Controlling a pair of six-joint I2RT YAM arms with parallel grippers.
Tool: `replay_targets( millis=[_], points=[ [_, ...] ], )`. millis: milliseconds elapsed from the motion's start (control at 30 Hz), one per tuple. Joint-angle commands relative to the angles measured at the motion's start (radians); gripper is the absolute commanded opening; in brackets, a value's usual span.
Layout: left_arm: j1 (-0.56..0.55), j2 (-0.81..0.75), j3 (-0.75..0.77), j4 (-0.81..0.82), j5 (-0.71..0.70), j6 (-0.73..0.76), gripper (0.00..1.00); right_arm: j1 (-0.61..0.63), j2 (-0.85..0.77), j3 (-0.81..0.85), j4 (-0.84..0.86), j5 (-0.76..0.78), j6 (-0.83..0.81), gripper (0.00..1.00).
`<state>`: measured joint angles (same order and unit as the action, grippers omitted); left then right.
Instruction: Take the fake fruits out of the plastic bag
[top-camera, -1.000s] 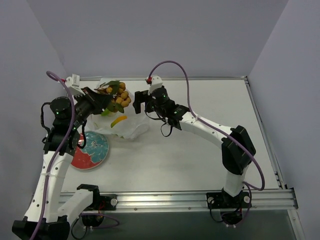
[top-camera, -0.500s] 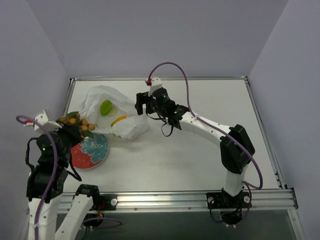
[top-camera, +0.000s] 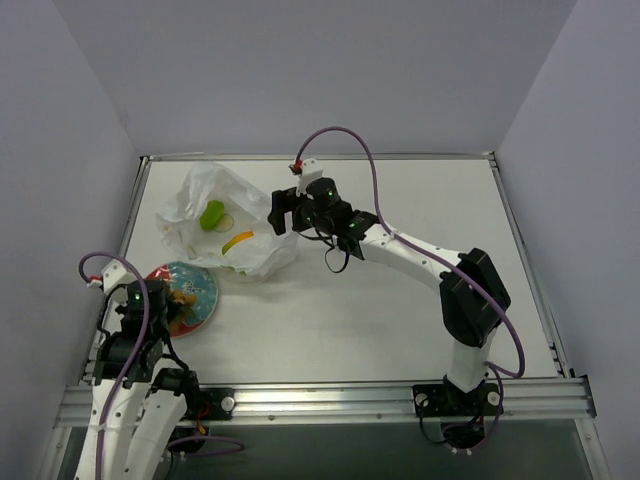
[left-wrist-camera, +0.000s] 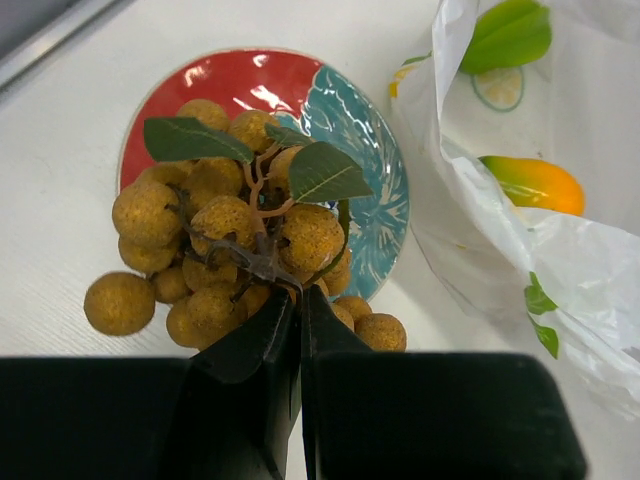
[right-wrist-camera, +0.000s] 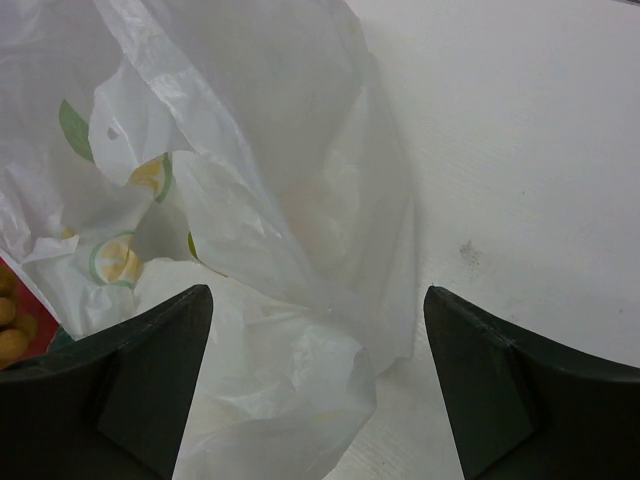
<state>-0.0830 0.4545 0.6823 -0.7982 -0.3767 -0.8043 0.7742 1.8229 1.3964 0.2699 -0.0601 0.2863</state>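
Observation:
My left gripper (left-wrist-camera: 298, 295) is shut on the dark stem of a bunch of small round yellow-brown fake fruits (left-wrist-camera: 225, 250) with green leaves. The bunch hangs over the red-rimmed plate (left-wrist-camera: 232, 78). The white plastic bag (top-camera: 225, 225) lies crumpled at the back left. A lime green fruit (top-camera: 211, 214) and a yellow-orange fruit (top-camera: 237, 241) show inside it; the left wrist view has the green fruit (left-wrist-camera: 510, 32) and the orange fruit (left-wrist-camera: 537, 184) too. My right gripper (top-camera: 282, 210) hovers open over the bag's right edge (right-wrist-camera: 300, 330), holding nothing.
The plate (top-camera: 203, 303) sits near the front left, close to the left arm's base. The bag's front fold (left-wrist-camera: 560, 270) lies just right of the plate. Bare white table (top-camera: 400, 320) stretches right of the bag. A metal rail (top-camera: 330, 400) runs along the near edge.
The left arm has drawn back from above the bag towards its base, carrying the fruit bunch to over the plate. The right gripper has stayed open at the bag's right edge.

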Motion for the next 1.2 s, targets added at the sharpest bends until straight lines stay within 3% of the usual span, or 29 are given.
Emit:
replay_targets(
  millis=[0,100,200,367,500,533,667,800,1167],
  points=[
    [0.002,0.07,-0.007,0.157,-0.02,-0.058,0.02,0.008,-0.06,-0.023,0.02,-0.023,-0.009,0.82],
    [0.005,0.133,-0.027,0.181,-0.077,-0.102,0.02,0.016,-0.071,-0.039,0.028,-0.021,-0.012,0.82],
    [0.006,0.162,-0.098,0.353,-0.038,-0.085,0.02,0.026,-0.071,-0.051,0.035,-0.02,-0.007,0.83],
    [0.025,0.249,-0.141,0.39,-0.094,-0.09,0.06,0.054,-0.07,-0.059,0.032,-0.018,-0.007,0.98],
    [0.055,0.253,-0.17,0.398,-0.028,-0.099,0.46,0.076,-0.074,-0.054,0.018,-0.01,-0.013,1.0],
    [0.055,0.234,-0.173,0.398,-0.012,-0.096,0.66,0.08,-0.077,-0.057,0.017,-0.003,-0.013,1.0],
    [0.055,0.092,-0.15,0.329,0.027,-0.062,0.98,0.099,-0.086,-0.062,-0.012,0.057,-0.013,1.0],
    [0.055,0.003,-0.076,0.255,0.053,-0.01,0.94,0.123,-0.112,-0.102,-0.026,0.172,-0.01,1.0],
    [0.048,-0.043,-0.031,0.195,0.206,-0.039,0.98,0.111,-0.136,-0.165,-0.028,0.157,0.0,1.0]
  ],
)
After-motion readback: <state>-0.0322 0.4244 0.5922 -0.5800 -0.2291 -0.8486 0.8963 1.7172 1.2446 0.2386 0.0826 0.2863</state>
